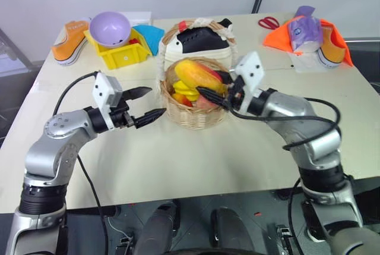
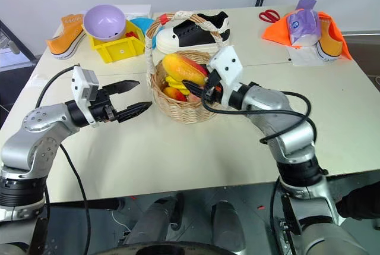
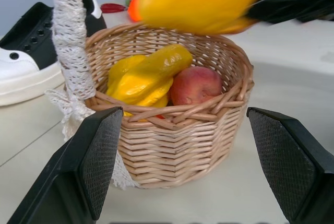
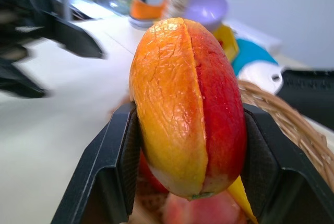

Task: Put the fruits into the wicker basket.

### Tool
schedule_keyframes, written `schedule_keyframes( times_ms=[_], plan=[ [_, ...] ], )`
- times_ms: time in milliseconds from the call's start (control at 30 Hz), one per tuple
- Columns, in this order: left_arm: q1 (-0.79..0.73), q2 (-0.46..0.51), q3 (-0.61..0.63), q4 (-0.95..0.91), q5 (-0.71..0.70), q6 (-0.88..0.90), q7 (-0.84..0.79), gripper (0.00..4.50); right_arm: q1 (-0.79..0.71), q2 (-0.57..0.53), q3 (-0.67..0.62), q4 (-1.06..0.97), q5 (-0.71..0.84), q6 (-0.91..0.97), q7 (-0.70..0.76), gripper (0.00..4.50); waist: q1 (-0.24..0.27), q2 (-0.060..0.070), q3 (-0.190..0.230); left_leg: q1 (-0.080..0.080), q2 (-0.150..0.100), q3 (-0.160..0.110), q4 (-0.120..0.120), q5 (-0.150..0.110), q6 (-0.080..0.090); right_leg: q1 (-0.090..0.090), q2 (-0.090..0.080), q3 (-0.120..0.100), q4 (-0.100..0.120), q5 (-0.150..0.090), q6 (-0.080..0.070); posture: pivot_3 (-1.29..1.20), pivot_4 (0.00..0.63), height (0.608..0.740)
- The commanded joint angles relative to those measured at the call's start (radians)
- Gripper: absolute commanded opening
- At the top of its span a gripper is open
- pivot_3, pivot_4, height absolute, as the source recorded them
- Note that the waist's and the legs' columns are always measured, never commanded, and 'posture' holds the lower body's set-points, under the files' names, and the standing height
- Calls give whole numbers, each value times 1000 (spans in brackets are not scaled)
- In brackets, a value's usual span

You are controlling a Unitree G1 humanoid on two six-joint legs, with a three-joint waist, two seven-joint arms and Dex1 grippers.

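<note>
- Right wrist view shows the right hand point(image 4: 185, 166) pinching a red-orange and yellow oval mango point(image 4: 188, 106) between its two black fingers point(image 4: 107, 177), one pad on each flank of the fruit.
- From the head camera, that hand point(image 1: 215, 91) holds the mango point(image 1: 196, 72) just above the round light-brown woven wicker basket point(image 1: 193, 112), over its open mouth.
- Beneath the mango, inside the basket, lie a curved yellow banana point(image 3: 148, 72), further yellow pieces and a pinkish round fruit point(image 3: 195, 84).
- Left hand point(image 1: 148, 105) hovers beside the basket, on the side away from the right hand, fingers spread wide and gripping nothing, apart from the wicker wall.
- Beyond both hands, just behind the basket, a black-and-white sneaker point(image 1: 196, 42) lies on the pale worktop point(image 1: 237, 160), under the basket's arched handle wrapped in white cloth point(image 3: 70, 41).
- Farther past the left hand sit a yellow plastic bin point(image 1: 119, 54) with a purple bowl point(image 1: 110, 27) in it.
</note>
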Motion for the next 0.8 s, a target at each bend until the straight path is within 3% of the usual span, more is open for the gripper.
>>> schedule_keyframes(
  times_ms=[33,67,100,167,300,433,600,800],
  plan=[
    [2,-6,6,-59,-13,-4,20,4085,-31,16,17,19,-49,-41,-14,3854,0,0,0,0,0,0,0,0,0,0,0,0,0,0,0,0,150,740],
    [6,-8,10,-66,-16,0,25,4085,-25,6,12,8,-59,-58,-7,4345,-1,0,0,0,0,0,-1,0,0,-1,0,0,0,0,0,0,150,740],
    [9,-8,12,-72,-19,3,30,4085,-15,-9,2,-9,-61,-68,5,4437,-3,0,0,0,0,0,-1,0,0,-1,0,0,1,0,0,0,150,740],
    [16,-8,16,-81,-25,7,36,4085,12,-43,-23,-51,-48,-86,40,4437,-3,0,0,0,0,0,-1,0,0,-1,0,0,1,0,0,0,150,740],
    [24,-9,21,-91,-36,9,45,4085,144,-141,-177,-188,122,-32,156,4437,4,0,0,1,1,0,-1,0,0,1,0,0,1,0,0,0,150,740],
    [13,-38,17,-98,-63,10,56,4085,213,-188,-257,-156,100,-24,116,4437,8,0,0,2,1,0,0,-1,-1,2,0,0,1,0,0,0,150,740],
    [-2,-65,-17,-98,-66,3,63,4085,123,-96,-250,-15,55,-71,5,4437,3,1,0,2,2,0,0,0,0,1,1,0,1,0,-1,0,150,740],
    [-9,-87,-44,-108,-67,8,73,4085,-57,19,-192,315,-68,-209,-65,4437,-6,1,0,2,1,0,0,0,0,2,2,0,1,0,0,0,150,740]
  ],
)
